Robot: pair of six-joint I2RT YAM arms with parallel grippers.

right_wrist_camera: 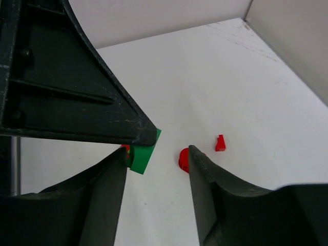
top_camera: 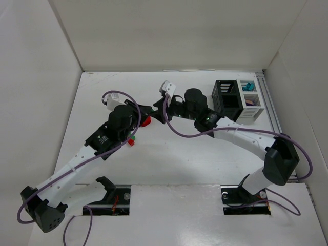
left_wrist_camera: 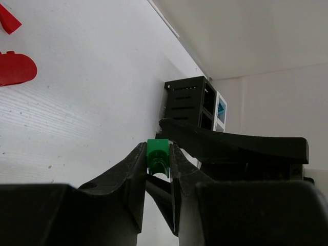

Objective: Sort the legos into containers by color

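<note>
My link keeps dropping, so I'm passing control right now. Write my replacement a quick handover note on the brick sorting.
Left gripper: shut on a green brick.
Right gripper: open, jaws either side of that brick, not gripping it yet.
Bins, far right: teal bricks and purple bricks sit in the white ones; the black ones' contents can't be seen.
Left to do: bin the green brick, then the round red piece, two small red pieces and other green piece on the table.

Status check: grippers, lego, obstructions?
Left gripper shut on green lego. Right gripper open beside it, no grip. Three red legos and a green one loose on table beyond.
</note>
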